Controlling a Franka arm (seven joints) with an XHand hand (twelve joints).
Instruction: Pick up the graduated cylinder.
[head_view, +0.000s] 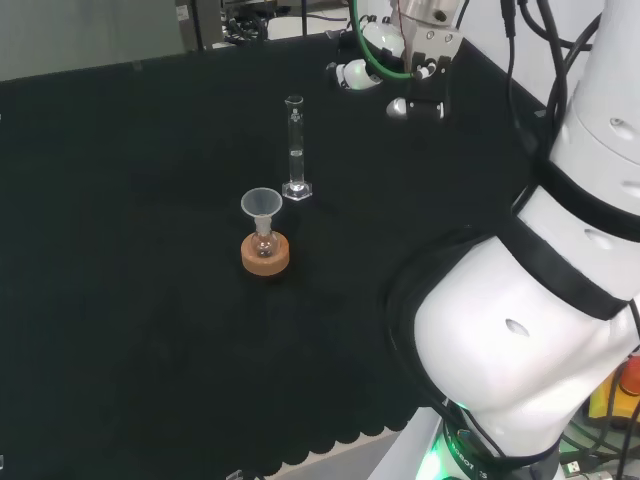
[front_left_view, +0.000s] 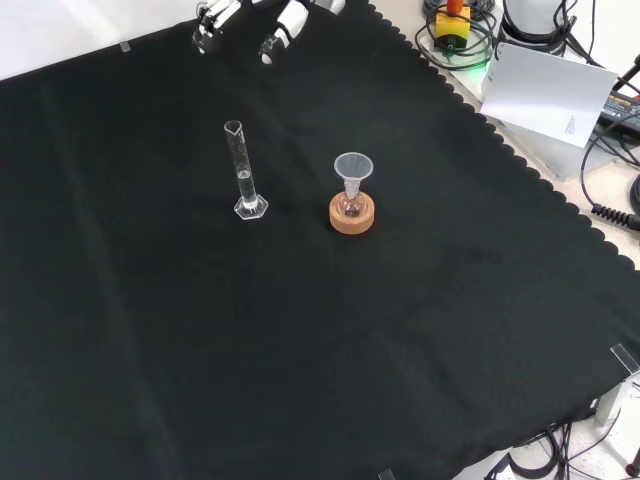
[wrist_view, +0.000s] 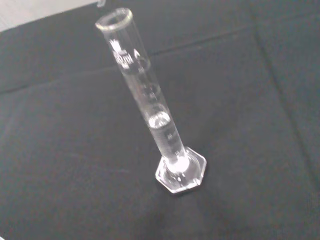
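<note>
Two pieces of clear ware stand on the black-clothed desk (head_view: 120, 300). One is the graduated cylinder (head_view: 294, 150), upright on its hexagonal foot, a little above the centre of the head view and left of centre in the upper half of the front view (front_left_view: 243, 172). Some clear liquid sits in its lower part, seen plainly in the wrist view (wrist_view: 160, 131). Beside it, apart and not touching, a small flask (head_view: 264, 243) rests in a cork ring stand (head_view: 265, 255) with a clear funnel (head_view: 262, 206) set in its neck; in the front view this group stands just right of the cylinder (front_left_view: 351, 200).

The robot hand (head_view: 425, 75) hangs in the upper right of the head view, well apart from the cylinder and above the cloth. In the front view its fingers (front_left_view: 275, 35) show at the top edge of the frame, relaxed and holding nothing.
</note>
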